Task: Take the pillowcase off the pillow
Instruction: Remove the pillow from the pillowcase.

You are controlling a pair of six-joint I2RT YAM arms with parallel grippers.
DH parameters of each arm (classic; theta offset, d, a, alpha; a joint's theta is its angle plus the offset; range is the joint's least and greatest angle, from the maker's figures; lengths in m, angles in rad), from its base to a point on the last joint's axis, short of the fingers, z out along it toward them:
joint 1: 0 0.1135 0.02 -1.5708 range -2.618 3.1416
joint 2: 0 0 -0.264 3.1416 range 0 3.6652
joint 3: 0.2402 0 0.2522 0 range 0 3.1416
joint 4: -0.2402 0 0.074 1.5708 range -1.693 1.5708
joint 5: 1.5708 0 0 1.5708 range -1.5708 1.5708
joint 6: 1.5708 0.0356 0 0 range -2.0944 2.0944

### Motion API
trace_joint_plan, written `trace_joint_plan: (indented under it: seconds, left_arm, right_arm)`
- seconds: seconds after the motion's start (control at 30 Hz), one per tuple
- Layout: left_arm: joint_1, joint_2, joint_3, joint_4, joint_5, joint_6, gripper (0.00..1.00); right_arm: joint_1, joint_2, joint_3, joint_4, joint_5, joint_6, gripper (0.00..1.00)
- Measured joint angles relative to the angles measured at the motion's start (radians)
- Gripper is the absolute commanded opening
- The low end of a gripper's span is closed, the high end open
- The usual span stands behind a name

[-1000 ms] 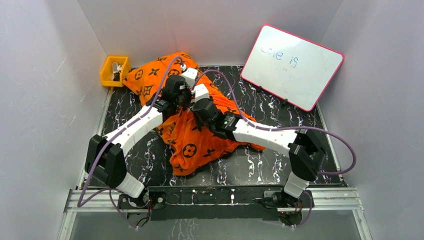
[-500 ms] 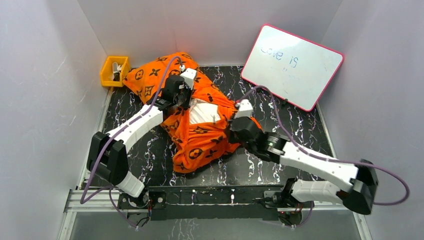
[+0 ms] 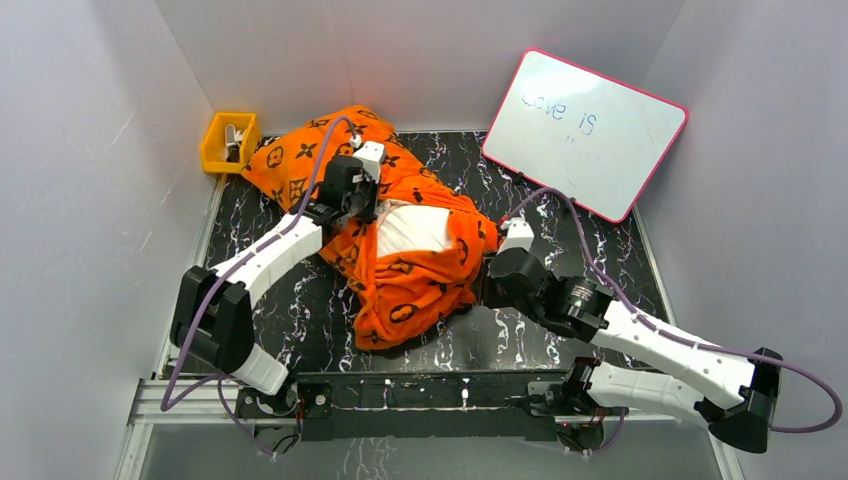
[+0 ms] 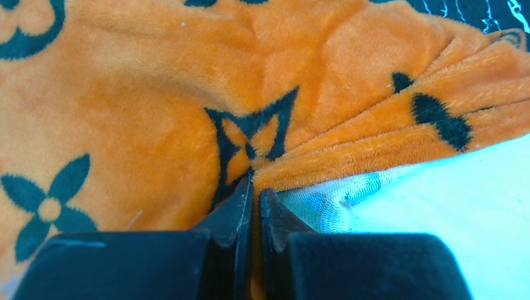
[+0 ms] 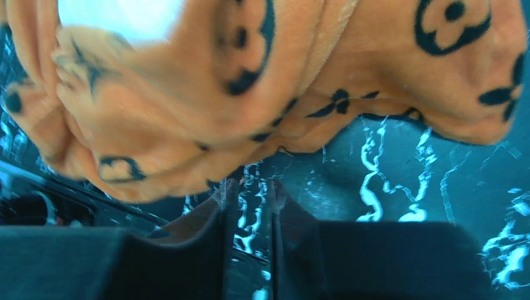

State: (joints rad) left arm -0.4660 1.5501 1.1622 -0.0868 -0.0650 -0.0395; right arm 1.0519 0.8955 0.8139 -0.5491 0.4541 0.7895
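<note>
Where the black marbled table is widest, one orange pillowcase printed with black motifs lies in a heap. It is bunched around one white pillow, which shows through an opening on top. There are two grippers. The left gripper sits at the left edge of that opening. Only its wrist view shows its fingers pressed together on a gathered fold of pillowcase, right where orange meets white. The right gripper is well above the table, just beside the heap's near right side. Its wrist view shows a narrow gap between the fingers with nothing in it, and the fabric hanging just beyond the tips. Only the overhead view takes in one pink-framed whiteboard leaning at far right and one yellow bin at far left.
</note>
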Motion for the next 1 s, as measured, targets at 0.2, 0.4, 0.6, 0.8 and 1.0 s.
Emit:
trace_joint_plan:
  seconds: [0.2,0.4,0.6,0.8,1.0]
  left_arm:
    - [0.043,-0.100,-0.111,0.045,0.062,-0.053,0.00]
    - [0.046,-0.163,-0.210,0.100,0.119,-0.119,0.00]
    - [0.046,-0.173,-0.227,0.116,0.138,-0.152,0.00]
    - [0.044,-0.151,-0.192,0.076,0.107,-0.125,0.00]
    - [0.053,-0.087,-0.095,-0.002,0.038,-0.117,0.00]
  right_arm:
    - [0.000,0.048,0.161,-0.015,0.018,-0.174,0.81]
    - [0.000,0.220,0.389,0.126,0.088,-0.357,0.87]
    - [0.000,0.516,0.533,0.106,0.068,-0.395,0.54]
    - [0.004,0.086,0.013,-0.086,-0.063,0.004,0.00]
    - [0.022,-0.127,-0.127,-0.345,-0.159,0.228,0.00]
